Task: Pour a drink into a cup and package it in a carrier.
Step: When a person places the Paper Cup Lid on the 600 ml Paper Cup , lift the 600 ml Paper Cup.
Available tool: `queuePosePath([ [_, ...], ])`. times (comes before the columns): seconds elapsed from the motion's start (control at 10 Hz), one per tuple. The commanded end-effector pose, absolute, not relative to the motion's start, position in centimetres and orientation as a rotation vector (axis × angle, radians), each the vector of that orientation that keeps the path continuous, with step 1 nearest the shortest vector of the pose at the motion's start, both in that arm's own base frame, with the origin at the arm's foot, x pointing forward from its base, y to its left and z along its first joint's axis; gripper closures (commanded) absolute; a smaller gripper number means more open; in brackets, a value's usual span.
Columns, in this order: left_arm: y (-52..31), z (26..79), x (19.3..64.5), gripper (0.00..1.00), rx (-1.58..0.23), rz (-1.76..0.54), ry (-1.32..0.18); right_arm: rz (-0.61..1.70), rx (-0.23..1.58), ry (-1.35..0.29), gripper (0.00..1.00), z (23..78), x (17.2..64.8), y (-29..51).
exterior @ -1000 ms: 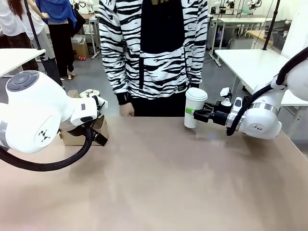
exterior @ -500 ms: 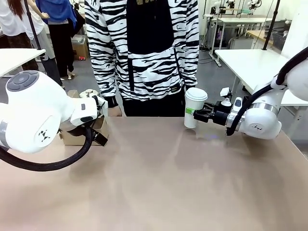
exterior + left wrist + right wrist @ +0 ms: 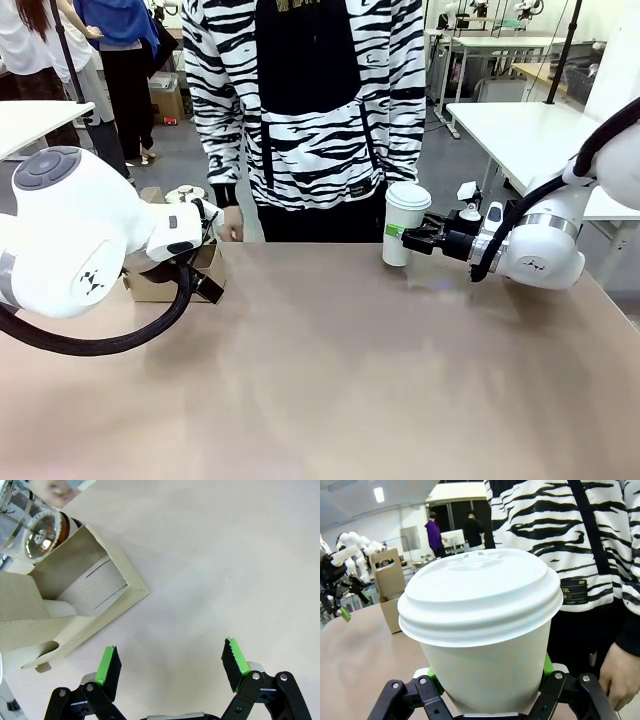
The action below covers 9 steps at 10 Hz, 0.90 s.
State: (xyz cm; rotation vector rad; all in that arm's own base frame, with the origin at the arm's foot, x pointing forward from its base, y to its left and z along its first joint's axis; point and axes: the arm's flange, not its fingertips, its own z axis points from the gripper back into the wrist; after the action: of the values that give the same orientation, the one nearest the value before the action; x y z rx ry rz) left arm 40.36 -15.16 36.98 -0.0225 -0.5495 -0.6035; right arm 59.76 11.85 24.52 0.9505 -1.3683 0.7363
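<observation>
Table (image 3: 330, 380) looked mostly bare, right gripper (image 3: 412, 238) was clamped on the lidded cup (image 3: 405, 212), so pouring seemed done, but the carrier (image 3: 100, 575) just ahead of the wide-open left gripper (image 3: 172, 655) hadn't got it yet.

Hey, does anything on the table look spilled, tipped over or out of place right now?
Nothing stands out. The cup is upright with its lid seated evenly, gripped in the right end effector. The carrier stands upright on the robot's left, and the table shows no spill.
</observation>
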Motion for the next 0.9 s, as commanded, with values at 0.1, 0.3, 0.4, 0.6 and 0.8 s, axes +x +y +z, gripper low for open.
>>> queuePosePath([
  [0.1, -15.2, 37.0, 40.3, 0.00, -0.025, -0.604, -0.550, 0.728, 0.948, -1.382, 0.19, 24.9, 59.9, 12.1],
  [0.3, -15.2, 37.0, 40.3, 0.00, -0.025, -0.604, -0.550, 0.728, 0.948, -1.382, 0.19, 24.9, 59.9, 12.1],
  [0.4, -15.2, 37.0, 40.3, 0.00, -0.025, -0.604, -0.550, 0.736, 0.951, -1.368, 0.19, 24.5, 59.8, 11.9],
  [0.6, -15.2, 37.0, 40.3, 0.00, -0.025, -0.604, -0.550, 0.754, 0.954, -1.354, 0.19, 31.0, 58.9, 12.7],
  [0.8, -15.2, 37.0, 40.3, 0.00, -0.025, -0.604, -0.550, 0.765, 0.953, -1.335, 0.19, 37.6, 57.5, 13.2],
])
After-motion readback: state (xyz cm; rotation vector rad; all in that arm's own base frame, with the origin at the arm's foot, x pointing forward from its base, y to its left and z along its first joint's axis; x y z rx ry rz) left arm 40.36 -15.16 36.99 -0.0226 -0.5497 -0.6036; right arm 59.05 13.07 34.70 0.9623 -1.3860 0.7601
